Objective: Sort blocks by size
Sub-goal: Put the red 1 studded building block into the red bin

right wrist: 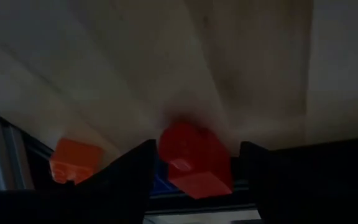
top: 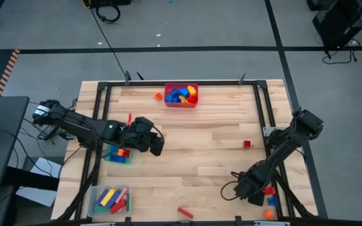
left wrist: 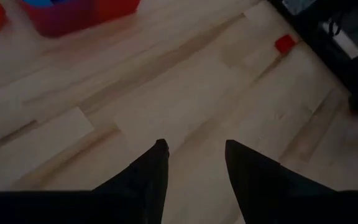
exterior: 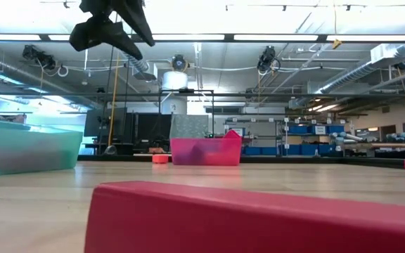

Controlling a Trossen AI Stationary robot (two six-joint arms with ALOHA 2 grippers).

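So we've got our right gripper (right wrist: pixel 194 152) down at the near right corner of the table (top: pixel 200 144), fingers spread wide with a red block (right wrist: pixel 194 160) sitting right between them, and we can't tell if the pads actually touch it yet. An orange block (right wrist: pixel 73 160) sits just outside one finger, with something blue peeking out behind the red one. Seems like we're low and folded up here because that little cluster sits at the table edge, so the arm has to tuck in tight. Our left gripper (left wrist: pixel 194 152) hovers over bare wood, fingers about half apart and holding nothing; the red bin (top: pixel 181 95) of mixed blocks lies well ahead of its fingertips, a small red cube (left wrist: pixel 284 43) off to one side. That arm stretches out nearly flat.
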